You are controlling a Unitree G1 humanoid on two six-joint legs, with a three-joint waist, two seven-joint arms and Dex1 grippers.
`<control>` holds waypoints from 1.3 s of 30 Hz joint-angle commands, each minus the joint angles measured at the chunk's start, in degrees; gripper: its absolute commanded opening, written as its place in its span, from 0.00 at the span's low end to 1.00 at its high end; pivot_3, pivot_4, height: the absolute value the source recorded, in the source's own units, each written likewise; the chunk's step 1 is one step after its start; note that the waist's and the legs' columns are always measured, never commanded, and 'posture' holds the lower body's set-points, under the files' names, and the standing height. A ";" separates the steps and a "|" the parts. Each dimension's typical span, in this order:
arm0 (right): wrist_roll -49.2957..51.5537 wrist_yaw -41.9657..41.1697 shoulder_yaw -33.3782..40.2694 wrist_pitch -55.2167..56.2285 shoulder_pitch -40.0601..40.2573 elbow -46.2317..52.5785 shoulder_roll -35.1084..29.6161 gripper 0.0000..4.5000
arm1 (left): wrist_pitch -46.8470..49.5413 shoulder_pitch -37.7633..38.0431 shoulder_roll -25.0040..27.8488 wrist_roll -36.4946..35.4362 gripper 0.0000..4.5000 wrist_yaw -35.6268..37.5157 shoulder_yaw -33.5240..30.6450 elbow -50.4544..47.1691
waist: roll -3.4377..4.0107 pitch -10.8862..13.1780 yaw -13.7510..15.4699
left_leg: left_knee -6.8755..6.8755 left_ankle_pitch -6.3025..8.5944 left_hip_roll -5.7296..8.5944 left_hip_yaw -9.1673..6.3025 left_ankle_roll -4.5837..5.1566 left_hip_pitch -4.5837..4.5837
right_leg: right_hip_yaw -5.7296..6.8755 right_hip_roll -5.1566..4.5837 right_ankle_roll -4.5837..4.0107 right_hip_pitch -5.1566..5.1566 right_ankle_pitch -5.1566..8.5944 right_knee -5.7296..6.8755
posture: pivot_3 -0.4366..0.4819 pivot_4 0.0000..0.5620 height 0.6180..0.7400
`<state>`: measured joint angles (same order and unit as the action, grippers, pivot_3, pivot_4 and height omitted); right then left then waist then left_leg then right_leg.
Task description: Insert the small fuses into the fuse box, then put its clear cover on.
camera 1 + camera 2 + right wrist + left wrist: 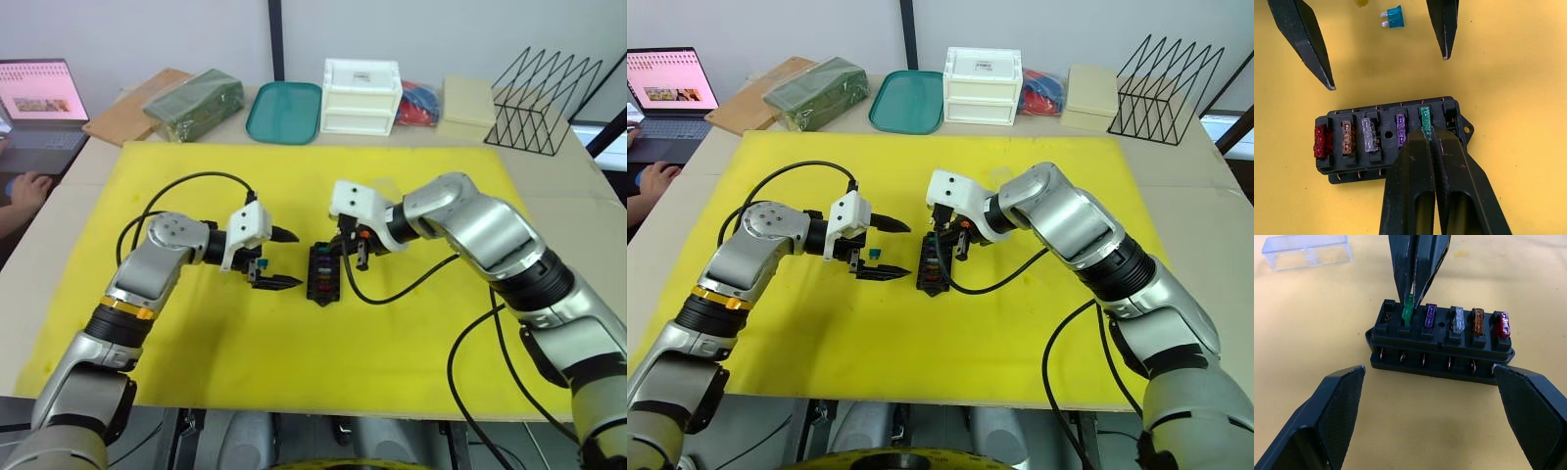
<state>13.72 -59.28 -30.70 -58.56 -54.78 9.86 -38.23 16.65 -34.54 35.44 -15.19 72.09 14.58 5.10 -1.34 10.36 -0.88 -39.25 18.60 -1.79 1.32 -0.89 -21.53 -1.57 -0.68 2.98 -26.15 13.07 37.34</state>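
The black fuse box (323, 273) lies mid-mat. Red (1321, 141), orange (1347, 137), grey (1369, 134) and purple (1400, 129) fuses sit in one row of its slots; the end slot beyond the green one is empty. My right gripper (1429, 133) is shut on the green fuse (1407, 311), holding it upright in its slot. My left gripper (292, 258) stands open just left of the box, touching nothing. A teal fuse (1395, 17) lies loose on the mat under the left gripper. The clear cover (1308, 252) rests on the mat beyond the box.
Everything sits on a yellow mat (294, 372). Along the back stand a teal tray (284, 111), a white drawer box (361, 95), a green package (194, 103) and a black wire rack (544, 98). A laptop (34, 108) and a person's hand (24, 186) are far left.
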 commanded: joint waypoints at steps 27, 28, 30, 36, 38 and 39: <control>-3.05 1.00 -0.21 -2.23 -0.44 3.44 0.55 0.00 | -0.47 0.46 -0.48 -0.35 0.99 -0.90 -1.15 -2.94 | 0.00 -0.04 -0.12 | -0.02 0.00 0.00 -0.01 0.00 0.11 | -0.01 0.01 0.00 0.09 0.00 0.08 | 0.48 0.27 1.00; -2.66 0.95 0.43 -2.66 -0.83 3.63 0.54 0.00 | -0.46 0.44 -0.49 -0.37 0.99 -0.86 -1.14 -2.92 | 0.00 -0.04 -0.09 | -0.02 0.00 0.00 0.00 0.00 0.11 | -0.01 0.01 0.00 0.09 0.00 0.08 | 0.48 0.27 1.00; -1.90 0.86 1.49 -3.57 -1.36 4.05 0.55 0.00 | -0.46 0.42 -0.51 -0.41 0.99 -0.81 -1.14 -2.87 | 0.00 -0.04 -0.02 | -0.02 0.00 0.00 -0.01 0.00 0.10 | -0.01 0.00 0.00 0.08 0.00 0.08 | 0.48 0.27 1.00; 0.70 1.11 4.24 -6.02 -1.42 5.91 0.50 0.00 | -0.74 0.32 -0.52 -0.39 0.99 -0.64 -1.19 -2.51 | 0.00 -0.04 -0.03 | -0.02 0.00 0.00 0.00 0.00 0.06 | -0.01 0.00 0.00 0.04 0.00 0.08 | 0.48 0.27 1.00; 1.16 1.29 4.55 -6.54 -1.32 6.33 0.50 0.00 | -0.82 0.30 -0.53 -0.37 0.99 -0.60 -1.21 -2.40 | 0.00 -0.04 -0.06 | -0.02 0.00 0.00 -0.01 0.00 0.06 | -0.01 0.00 0.00 0.04 0.00 0.08 | 0.48 0.27 1.00; 1.34 1.42 4.65 -6.72 -1.31 6.52 0.47 0.00 | -0.88 0.30 -0.54 -0.36 0.99 -0.58 -1.20 -2.36 | 0.00 -0.04 -0.06 | -0.02 0.00 0.00 0.00 0.00 0.06 | -0.01 0.00 0.00 0.04 0.00 0.08 | 0.48 0.27 1.00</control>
<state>14.15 -58.19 -28.18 -64.93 -54.62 14.08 -37.66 16.64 -33.94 34.86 -15.20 71.16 14.58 3.98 -1.34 10.32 -0.94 -39.27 18.60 -1.79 1.32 -0.89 -21.47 -1.57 -0.68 2.98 -26.11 13.07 37.42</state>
